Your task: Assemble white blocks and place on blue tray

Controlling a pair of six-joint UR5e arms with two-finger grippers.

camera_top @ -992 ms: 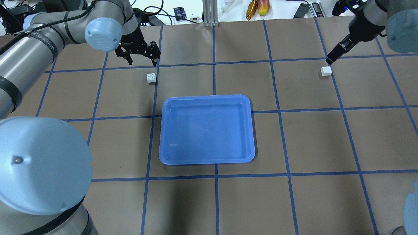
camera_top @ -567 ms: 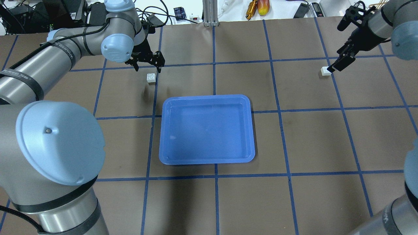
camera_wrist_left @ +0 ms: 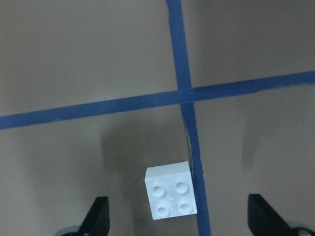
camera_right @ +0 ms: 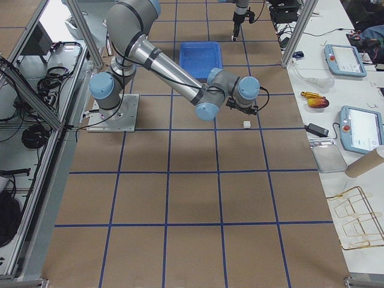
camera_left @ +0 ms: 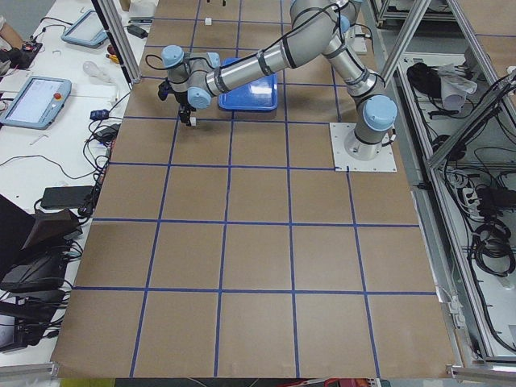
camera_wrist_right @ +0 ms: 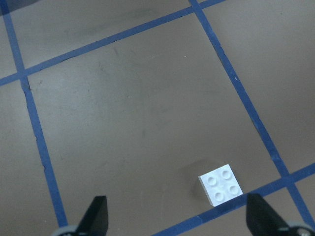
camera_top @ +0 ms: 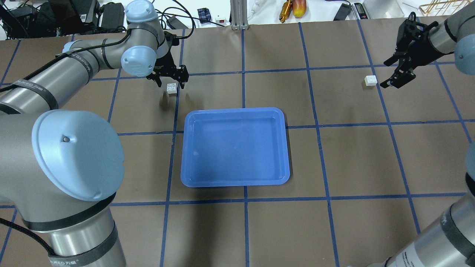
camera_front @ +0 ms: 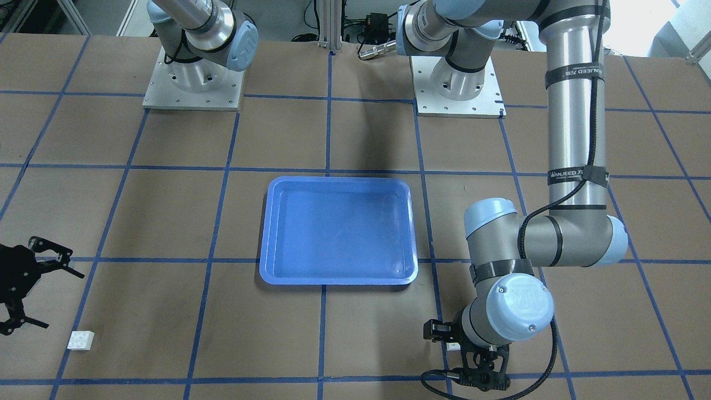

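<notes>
Overhead opposite front (both show blue tray (camera_top: 234, 109)), wrist cameras close

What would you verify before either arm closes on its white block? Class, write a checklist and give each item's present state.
1. Left gripper open: ok.
2. Left arm's block centred between its fingers: ok.
3. Left fingers low enough to grasp: cannot tell.
4. Right gripper open: ok.
5. Right arm's block between its fingers: not ok; it lies ahead of them, nearer one finger.
6. Blue tray holds nothing: ok.
</notes>
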